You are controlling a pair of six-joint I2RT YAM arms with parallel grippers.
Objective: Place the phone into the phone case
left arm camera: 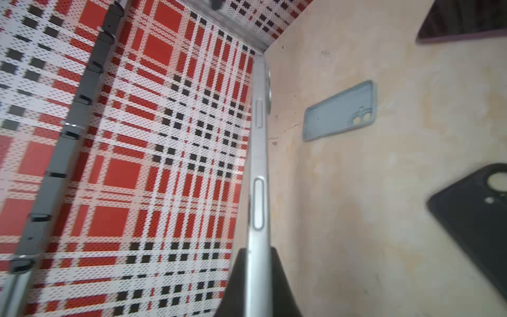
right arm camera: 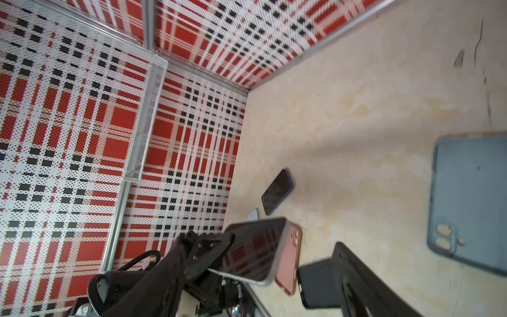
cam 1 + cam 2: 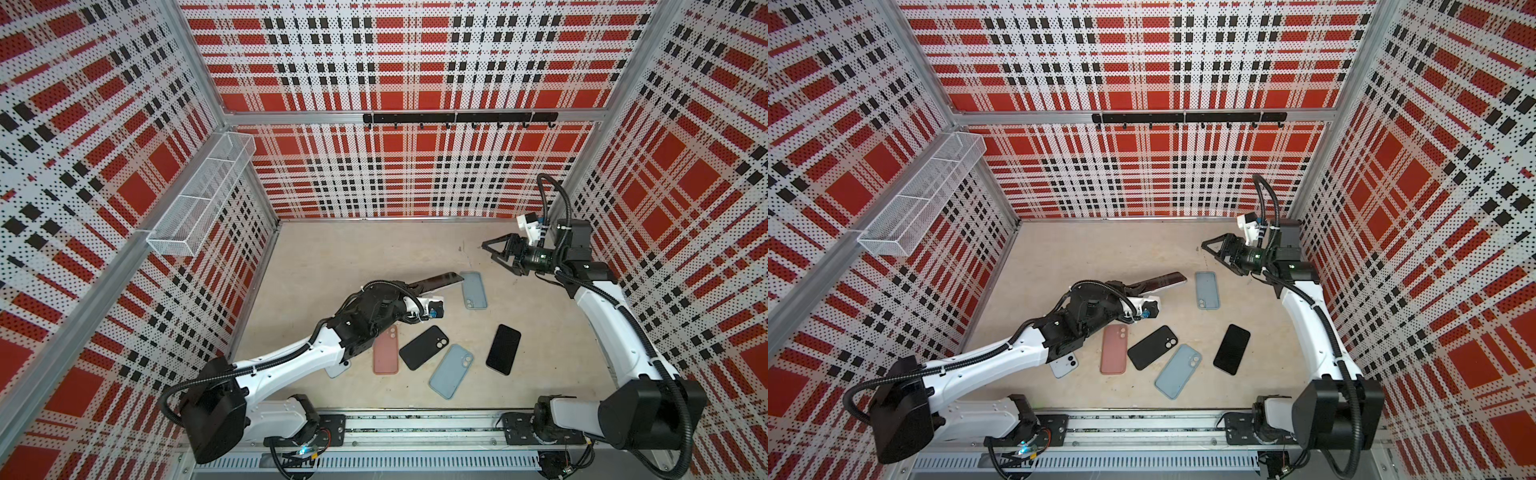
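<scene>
Phone (image 3: 436, 281) hangs over the middle of the tabletop (image 3: 353, 257), clamped in our left gripper (image 1: 256, 274). Right gripper (image 3: 496, 253) gapes empty by the far right corner. Blue case (image 3: 473, 290) lies just beside the phone, and our left wrist view shows the pinch.

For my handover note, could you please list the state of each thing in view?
left gripper: shut on held phone
held phone: held up, tilted
right gripper: open, empty
far blue case: flat, empty
black case: flat, empty
pink case: lying flat
near blue case: lying flat
dark phone: flat, screen up, uncased
white phone: back up, partly hidden
</scene>
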